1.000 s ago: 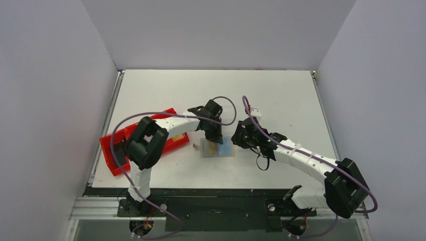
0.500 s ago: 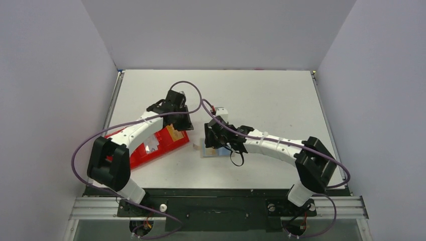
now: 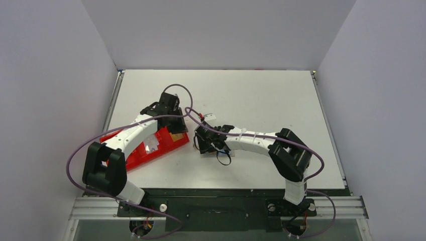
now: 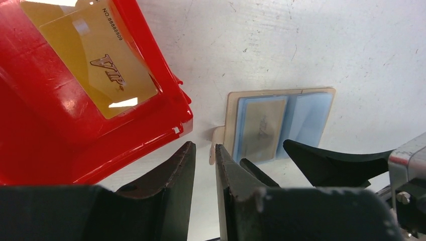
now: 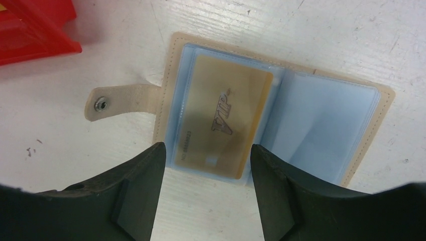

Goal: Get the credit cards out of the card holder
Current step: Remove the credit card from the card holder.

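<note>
The card holder (image 5: 166,85) is a tan wallet with a snap strap and pale blue plastic sleeves, lying open on the table. A gold VIP card (image 5: 223,118) sits in its left sleeve. My right gripper (image 5: 206,148) is open and empty, just above the holder's near edge, with one finger on each side of that card. In the top view it (image 3: 203,143) covers most of the holder (image 3: 208,152). Another gold VIP card (image 4: 95,55) lies in the red tray (image 4: 50,135). My left gripper (image 4: 205,146) hangs between the tray and the holder (image 4: 279,125), empty, with a narrow gap.
The red tray (image 3: 120,138) lies at the left, angled, and also holds a pale card (image 3: 150,145). The right gripper's black fingers (image 4: 326,160) sit close to the right of my left gripper. Purple cables loop over both arms.
My right gripper has moved left and now sits over the card holder. My left gripper moved from the holder to the tray's right end, where a gold card now lies.
</note>
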Available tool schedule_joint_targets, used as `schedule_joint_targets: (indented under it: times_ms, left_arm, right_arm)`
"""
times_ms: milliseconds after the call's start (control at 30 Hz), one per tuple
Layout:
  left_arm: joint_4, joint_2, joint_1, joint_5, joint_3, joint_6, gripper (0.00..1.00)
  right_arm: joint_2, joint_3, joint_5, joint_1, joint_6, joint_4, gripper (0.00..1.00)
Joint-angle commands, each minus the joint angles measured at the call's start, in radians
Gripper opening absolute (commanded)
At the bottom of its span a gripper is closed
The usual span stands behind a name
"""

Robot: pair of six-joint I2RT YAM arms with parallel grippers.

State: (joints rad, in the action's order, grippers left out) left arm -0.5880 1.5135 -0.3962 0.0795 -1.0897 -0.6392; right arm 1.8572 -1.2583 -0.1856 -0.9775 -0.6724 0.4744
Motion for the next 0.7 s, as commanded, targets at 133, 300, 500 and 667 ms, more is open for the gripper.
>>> schedule_joint_targets:
  times_ms: [133,300,500,667]
  left_arm:
    - [0.017,-0.033,0.002,0.020,-0.003,0.022,0.19]
    - [0.020,-0.030,0.002,0.025,-0.001,0.022,0.20]
    - [0.021,-0.027,0.002,0.031,-0.002,0.023,0.20]
    - [0.027,-0.017,0.000,0.044,0.000,0.025,0.19]
  right_arm:
    - [0.061,-0.060,-0.060,-0.010,0.007,0.050,0.59]
    - [0.083,-0.060,-0.058,-0.012,0.001,0.049,0.59]
    - [0.089,-0.043,-0.056,-0.010,-0.007,0.039,0.53]
    - [0.063,-0.011,-0.030,0.002,-0.012,0.012,0.34]
